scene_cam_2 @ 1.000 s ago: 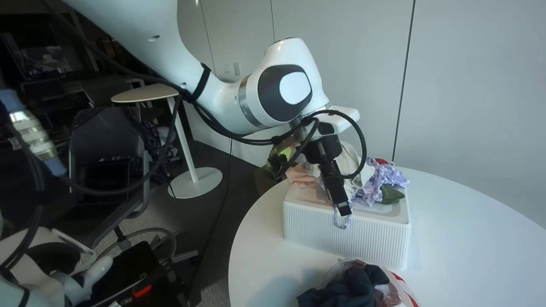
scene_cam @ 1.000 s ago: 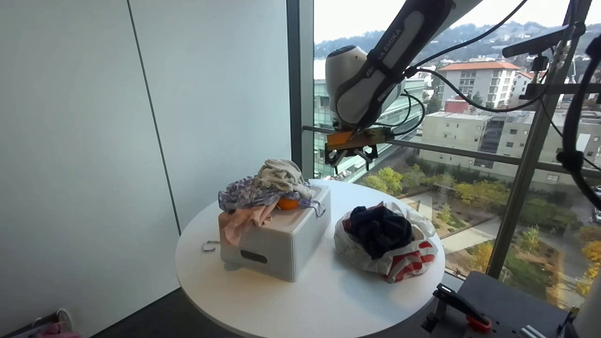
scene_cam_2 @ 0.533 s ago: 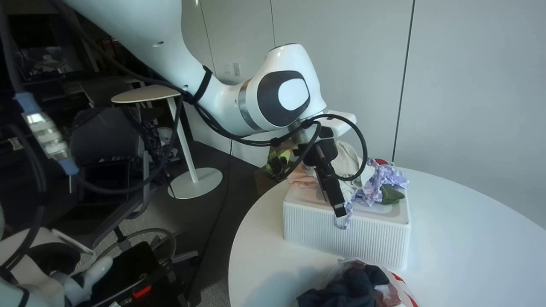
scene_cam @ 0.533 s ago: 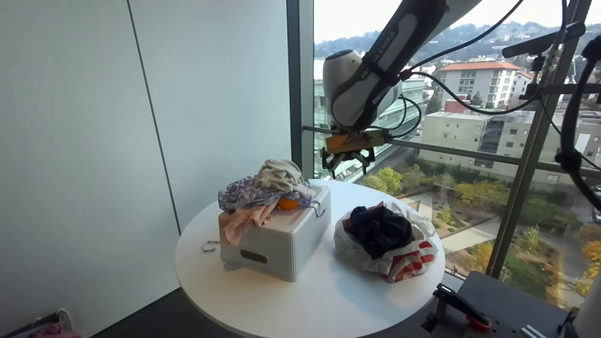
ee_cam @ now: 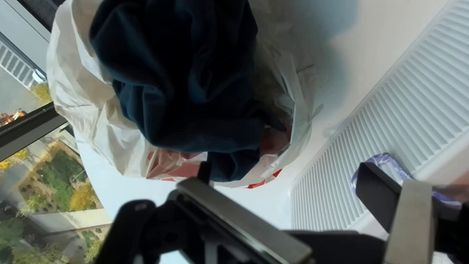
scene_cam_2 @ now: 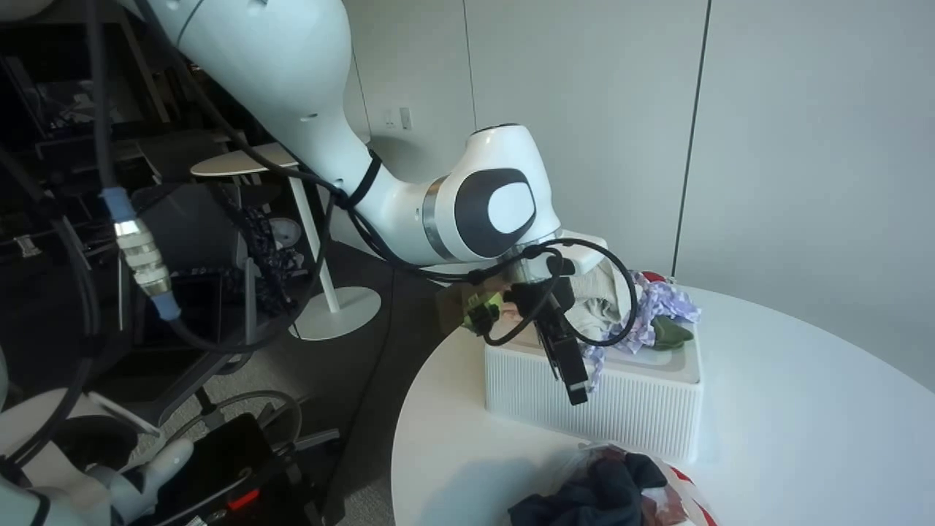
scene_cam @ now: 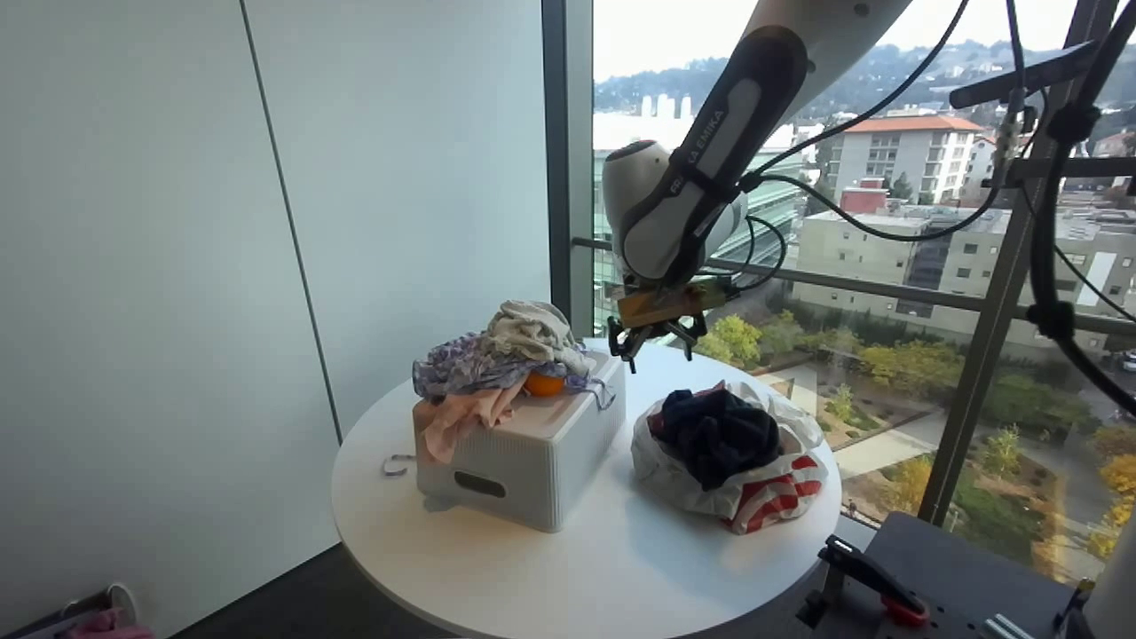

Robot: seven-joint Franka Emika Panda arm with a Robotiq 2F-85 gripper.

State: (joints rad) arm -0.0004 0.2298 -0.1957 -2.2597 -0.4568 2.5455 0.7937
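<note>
Hanging over the round white table (scene_cam: 568,590), the robot hand (scene_cam: 660,362) has its two fingers (ee_cam: 379,194) spread wide, with just air between them. Think of the table as a clock, seen in an exterior view, with twelve at the far edge. The arm (scene_cam: 710,169) comes in from one o'clock. The dark blue cloth (scene_cam: 721,437) sits at three o'clock, bunched up in a white plastic bag (scene_cam: 661,470) with red stripes. The hand hangs higher up, near the cloth but apart from it.

A white box (scene_cam: 524,484) with ridged sides stands by the middle, toward ten o'clock. On it lie a cream cloth (scene_cam: 532,333), a purple cloth (scene_cam: 453,368), and a peach cloth (scene_cam: 466,417) that droops over the edge. A round orange thing (scene_cam: 544,385) peeks out. A little ribbon loop (scene_cam: 388,466) lies on the table at nine o'clock, near the box.

The table top looks smooth and pale, and in an exterior view a soft shadow (scene_cam_2: 475,497) falls at the bag's nine o'clock. From where I stand, a plain wall (scene_cam: 177,266) runs from nine to eleven o'clock, and a big window (scene_cam: 887,290) from twelve to three shows buildings (scene_cam: 923,160) and yellow trees (scene_cam: 910,366) outside. The floor (scene_cam: 284,603) is dark. In an exterior view, a small round table (scene_cam_2: 219,165) and a chair (scene_cam_2: 197,219) stand off at ten o'clock.
</note>
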